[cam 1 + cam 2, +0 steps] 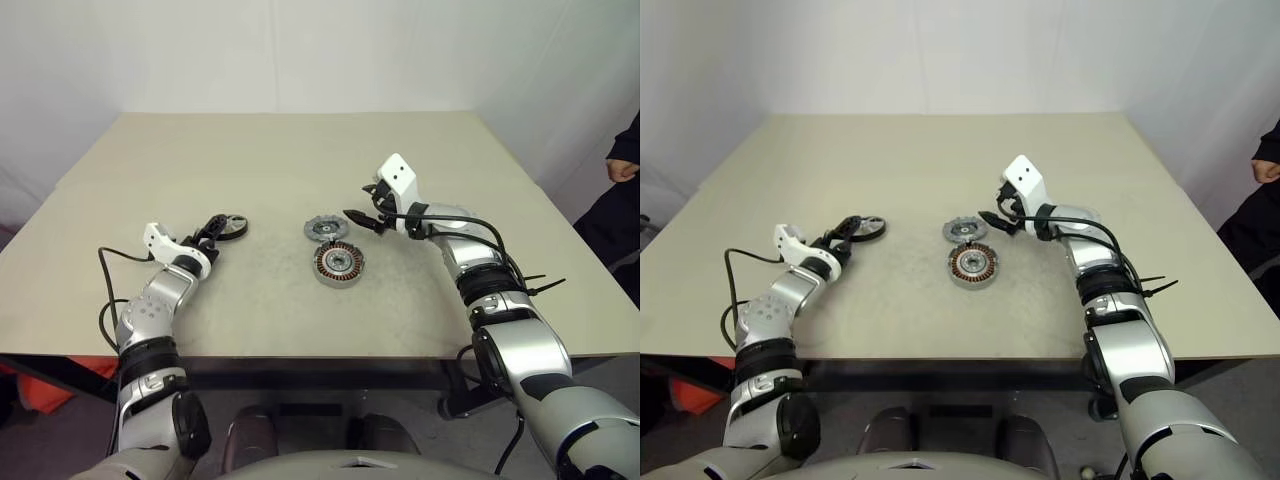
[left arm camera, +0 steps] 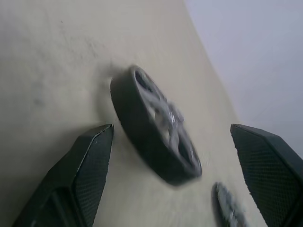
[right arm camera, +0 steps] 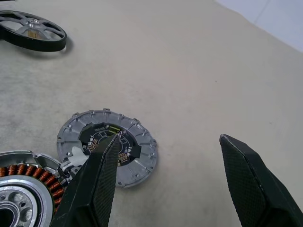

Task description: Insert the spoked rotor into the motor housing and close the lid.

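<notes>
Nearest, the motor housing (image 1: 338,264) lies flat on the table (image 1: 300,150), copper windings up, just below and left of the right gripper (image 1: 362,220). Right jaws stand open, empty, hovering beside the lid (image 1: 326,229), which rests with its darker inside upward, touching the housing. Spoked rotor (image 1: 232,227) lies apart, directly ahead of the left gripper (image 1: 211,233); left jaws open wide, straddling the approach line, not yet on it. Judgement: left arm is lining up to pick the rotor.
</notes>
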Robot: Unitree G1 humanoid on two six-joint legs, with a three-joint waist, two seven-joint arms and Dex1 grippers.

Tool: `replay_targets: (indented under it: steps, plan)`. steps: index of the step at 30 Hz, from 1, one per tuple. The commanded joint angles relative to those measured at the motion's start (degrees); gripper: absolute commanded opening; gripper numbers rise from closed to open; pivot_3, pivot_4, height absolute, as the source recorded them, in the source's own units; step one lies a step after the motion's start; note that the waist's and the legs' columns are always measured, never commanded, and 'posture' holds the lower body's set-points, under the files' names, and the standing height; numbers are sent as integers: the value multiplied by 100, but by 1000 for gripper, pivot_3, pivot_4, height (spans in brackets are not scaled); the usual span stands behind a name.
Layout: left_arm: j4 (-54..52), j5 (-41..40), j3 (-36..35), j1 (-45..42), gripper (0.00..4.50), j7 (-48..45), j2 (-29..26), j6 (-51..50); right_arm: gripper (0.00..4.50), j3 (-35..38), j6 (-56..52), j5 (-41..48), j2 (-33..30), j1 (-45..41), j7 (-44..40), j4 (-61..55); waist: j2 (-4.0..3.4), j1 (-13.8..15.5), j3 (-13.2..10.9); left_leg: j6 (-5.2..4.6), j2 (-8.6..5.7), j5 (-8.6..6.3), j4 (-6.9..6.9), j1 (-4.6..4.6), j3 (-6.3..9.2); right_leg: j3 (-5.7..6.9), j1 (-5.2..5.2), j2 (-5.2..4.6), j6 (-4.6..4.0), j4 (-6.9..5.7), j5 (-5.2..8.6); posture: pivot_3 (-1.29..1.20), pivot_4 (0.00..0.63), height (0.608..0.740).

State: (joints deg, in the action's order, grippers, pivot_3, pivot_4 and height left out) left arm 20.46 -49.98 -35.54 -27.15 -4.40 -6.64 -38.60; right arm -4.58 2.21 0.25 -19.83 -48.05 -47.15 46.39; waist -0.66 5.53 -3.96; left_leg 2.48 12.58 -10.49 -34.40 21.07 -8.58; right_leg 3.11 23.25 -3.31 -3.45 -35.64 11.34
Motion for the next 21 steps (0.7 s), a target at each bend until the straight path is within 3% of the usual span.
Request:
replay_targets:
  steps: [1,4,8,16,21]
  plan:
    - [458,63,-126,-228,4178,187,-77,288,3793,151,111,134,-39,-59,59,-248,0,1,0,0,-1,0,0,-1,0,0,-1,-1,1,0,0,0,0,740]
    - [794,169,-95,-331,3519,276,-116,391,3828,168,93,153,-52,-47,80,-300,0,3,1,2,-1,2,0,-7,0,0,-3,-1,17,-4,10,0,0,740]
    - [801,154,7,-308,2167,138,-114,326,3828,163,98,159,-64,-48,90,-303,0,3,1,4,0,3,0,-13,0,0,-8,-1,29,-5,16,0,0,740]
    - [672,130,50,-138,2167,-16,-162,204,3828,149,148,135,-57,-81,158,-220,0,8,0,1,-1,1,4,-9,0,0,-8,-3,-2,2,-1,0,0,740]
    - [634,126,71,-79,1003,-41,-184,146,3828,141,187,122,-32,-101,215,-185,0,6,1,0,-1,0,8,-9,-1,0,-8,-3,-1,7,-1,0,0,740]
